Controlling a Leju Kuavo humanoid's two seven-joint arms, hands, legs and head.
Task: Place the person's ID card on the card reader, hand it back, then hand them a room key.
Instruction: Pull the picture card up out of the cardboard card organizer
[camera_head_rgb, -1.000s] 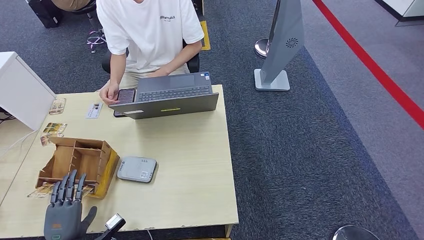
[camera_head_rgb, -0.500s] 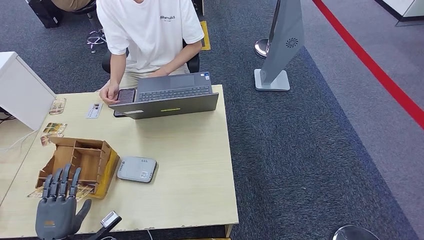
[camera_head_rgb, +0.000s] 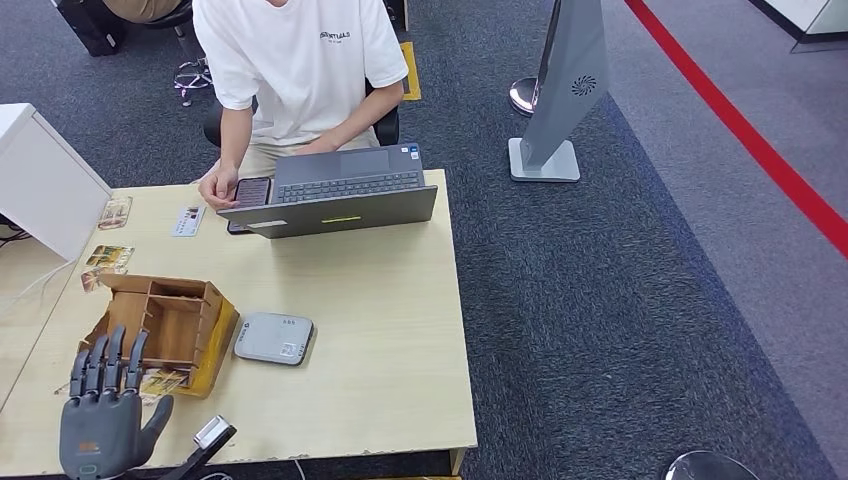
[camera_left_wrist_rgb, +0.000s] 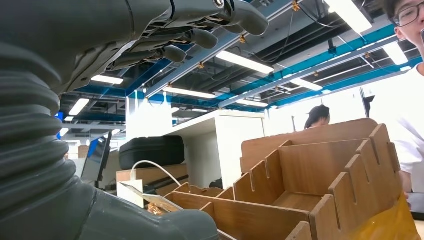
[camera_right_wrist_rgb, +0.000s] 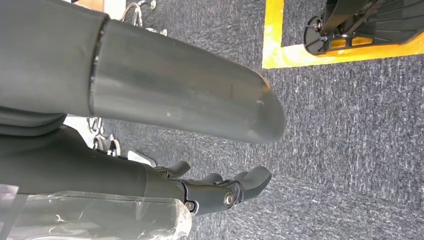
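Our left hand (camera_head_rgb: 100, 425) hovers empty, fingers spread, beside the wooden organizer (camera_head_rgb: 160, 330), likely poised to fetch a card; our right hand (camera_right_wrist_rgb: 220, 192) hangs empty, fingers apart.

One of most things, a few loose cards

One person (camera_head_rgb: 300, 70) at the table, one laptop (camera_head_rgb: 335, 195), one phone (camera_head_rgb: 252, 192), one card reader (camera_head_rgb: 273, 337), one wooden organizer (camera_head_rgb: 165, 325), one white box (camera_head_rgb: 45, 185), one grey floor stand (camera_head_rgb: 565, 90); one card (camera_head_rgb: 188, 221) near the phone, and three picture cards (camera_head_rgb: 107, 257) along the tabletop's (camera_head_rgb: 380, 300) left edge.
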